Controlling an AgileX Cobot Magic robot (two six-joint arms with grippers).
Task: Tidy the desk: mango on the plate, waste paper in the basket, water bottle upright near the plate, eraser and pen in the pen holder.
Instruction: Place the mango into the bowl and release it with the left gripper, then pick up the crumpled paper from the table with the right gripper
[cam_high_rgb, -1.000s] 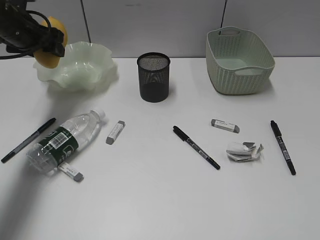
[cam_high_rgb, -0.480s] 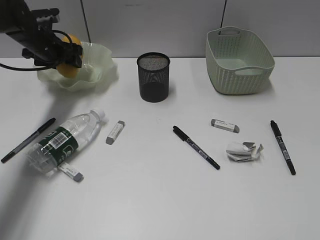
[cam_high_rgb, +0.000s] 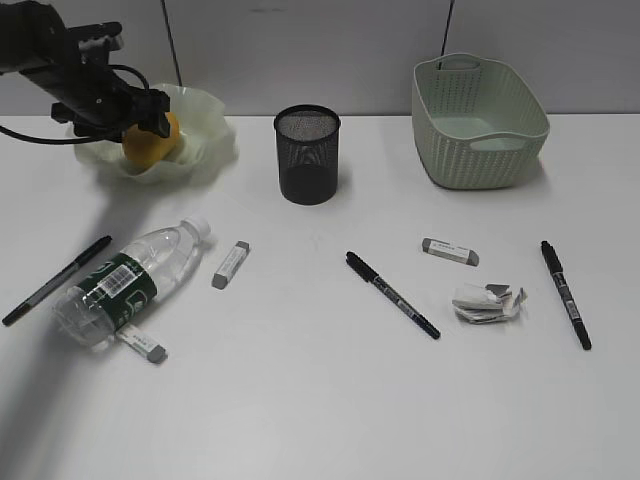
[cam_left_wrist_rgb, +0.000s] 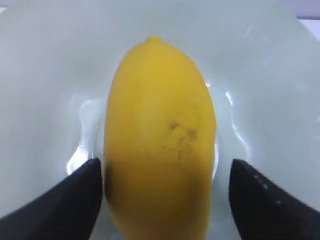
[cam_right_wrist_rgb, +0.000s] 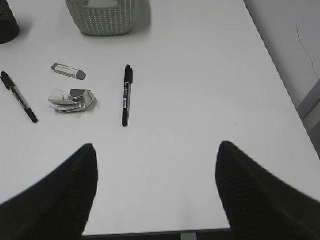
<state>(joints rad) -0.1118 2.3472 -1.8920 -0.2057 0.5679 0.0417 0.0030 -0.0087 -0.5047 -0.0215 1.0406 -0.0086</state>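
The mango (cam_high_rgb: 148, 146) sits inside the plate (cam_high_rgb: 205, 125), at the back left of the desk (cam_high_rgb: 320, 400), well left of the pen holder (cam_high_rgb: 307, 155). The left end effector (cam_left_wrist_rgb: 165, 185) hangs right over it: from the wrist, its left finger (cam_left_wrist_rgb: 65, 200) looks to be touching the fruit's side, while the right finger stands clear with a gap, so the jaws are spread and not clamping. The right end effector (cam_right_wrist_rgb: 155, 185) hovers wide open with nothing between its fingers, above bare desk out past the right-hand things.

In front of the pen holder and to its left, the water bottle (cam_high_rgb: 125, 282) lies on its side, a pen (cam_high_rgb: 55, 281) beyond it and two erasers (cam_high_rgb: 230, 265) close by. To the holder's front right lie another pen (cam_high_rgb: 392, 295), an eraser (cam_high_rgb: 450, 251), the waste paper (cam_high_rgb: 487, 302) and a third pen (cam_high_rgb: 566, 294). The basket (cam_high_rgb: 478, 122) stands to the holder's right.
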